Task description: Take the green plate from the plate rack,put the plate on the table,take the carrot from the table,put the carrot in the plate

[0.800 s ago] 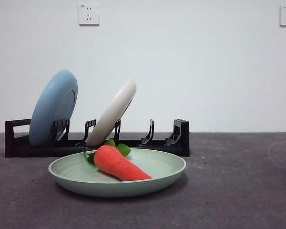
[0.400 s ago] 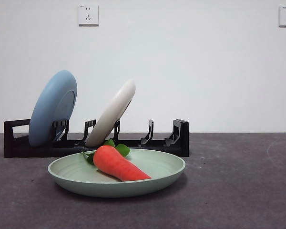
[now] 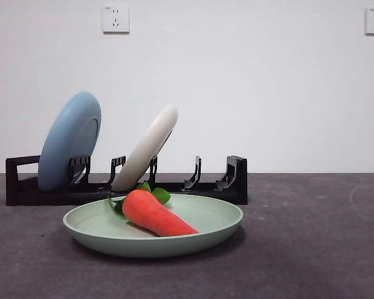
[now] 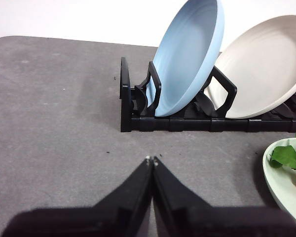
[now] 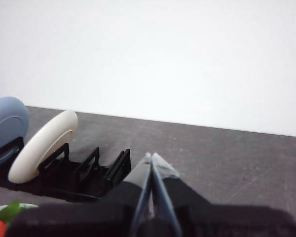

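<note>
Front view: the green plate (image 3: pixel 153 233) lies flat on the tabletop (image 3: pixel 311 249), just in front of the plate rack (image 3: pixel 126 182).
Carrot: the carrot (image 3: pixel 156 213) lies inside the green plate, slanted, its green leaves toward the rack and its tip toward the near rim.
Rack contents: a light blue plate (image 3: pixel 70 141) and a cream-white plate (image 3: pixel 146 147) stand tilted in their slots; the slots toward the boxy end are bare.
Left end effector: the left end effector (image 4: pixel 152 160) hangs over bare tabletop on the near side of the rack's end, jaws pressed together with nothing between them; the rim of the green plate and some carrot leaves show at the edge of its view.
Right end effector: the right end effector (image 5: pixel 150 157) hangs above the tabletop with the rack beyond it, jaws closed tip to tip and gripping nothing.
Arms from the front: neither arm shows in the front view.
Progress: I judge every step done, since the plate is out of the rack and on the tabletop and the carrot rests in it.
Left to do: nothing that I can see, beyond the arms parking.
</note>
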You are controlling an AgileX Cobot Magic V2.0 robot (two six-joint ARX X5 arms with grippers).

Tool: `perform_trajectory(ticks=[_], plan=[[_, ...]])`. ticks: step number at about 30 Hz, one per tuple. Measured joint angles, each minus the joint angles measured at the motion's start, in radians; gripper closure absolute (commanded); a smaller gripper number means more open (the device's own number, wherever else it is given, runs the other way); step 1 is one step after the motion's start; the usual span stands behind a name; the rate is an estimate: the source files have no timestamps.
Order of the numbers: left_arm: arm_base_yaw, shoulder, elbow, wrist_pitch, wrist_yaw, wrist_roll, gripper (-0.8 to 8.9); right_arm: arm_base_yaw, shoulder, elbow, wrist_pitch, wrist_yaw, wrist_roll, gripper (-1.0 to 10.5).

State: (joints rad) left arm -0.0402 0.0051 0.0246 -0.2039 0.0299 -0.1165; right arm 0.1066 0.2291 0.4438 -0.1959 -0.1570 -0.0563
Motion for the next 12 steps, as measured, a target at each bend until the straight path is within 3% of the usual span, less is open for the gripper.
perform_trajectory(ticks=[6, 12], plan=[[0.0, 0.0, 0.0, 0.0, 0.0, 0.0, 8.15, -0.001, -0.124, -0.284, 0.13, 0.003, 0.052, 9.5], [0.0, 0.0, 0.0, 0.0, 0.0, 0.0, 8.15, -0.001, -0.203, -0.407, 0.126, 0.003, 0.1, 9.5]])
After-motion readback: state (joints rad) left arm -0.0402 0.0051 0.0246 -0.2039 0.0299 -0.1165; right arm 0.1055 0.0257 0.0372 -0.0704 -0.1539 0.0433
